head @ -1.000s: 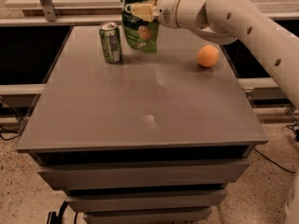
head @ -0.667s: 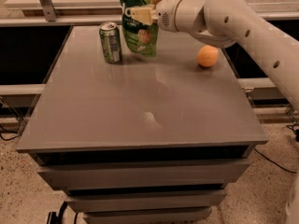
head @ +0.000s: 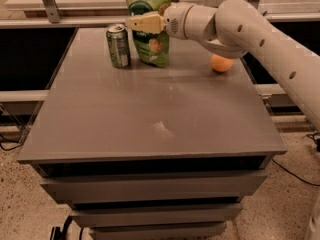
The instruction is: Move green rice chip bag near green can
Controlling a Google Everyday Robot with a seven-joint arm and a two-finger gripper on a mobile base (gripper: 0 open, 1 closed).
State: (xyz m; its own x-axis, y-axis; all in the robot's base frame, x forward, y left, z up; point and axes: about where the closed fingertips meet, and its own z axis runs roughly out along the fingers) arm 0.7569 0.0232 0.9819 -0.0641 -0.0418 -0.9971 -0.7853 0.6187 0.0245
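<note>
**Bag upright beside can; gripper at bag's front**

Reference thing: the can [head: 118,45].

1. Can. It stands upright at the far left of the table [head: 150,119], silver top up. Its contents cannot be seen.

2. Bag [head: 152,49]. It stands just right of the can, and whether the two touch cannot be told. Its long axis is vertical: base on the table, top edge pointing up, printed face toward the camera. It is much taller than the can. Its contents cannot be seen.

3. Gripper [head: 135,23]. It lies level across the bag's front, above the can's top and to the right of it, with its tip pointing left toward the can. It is open and has let go of the bag.

4. Arm [head: 240,26]. It runs right and toward the camera from the gripper, well right of the can.

5. Orange [head: 221,63]. It rests on the table well right of the can, partly under the arm and apart from the bag.
</note>
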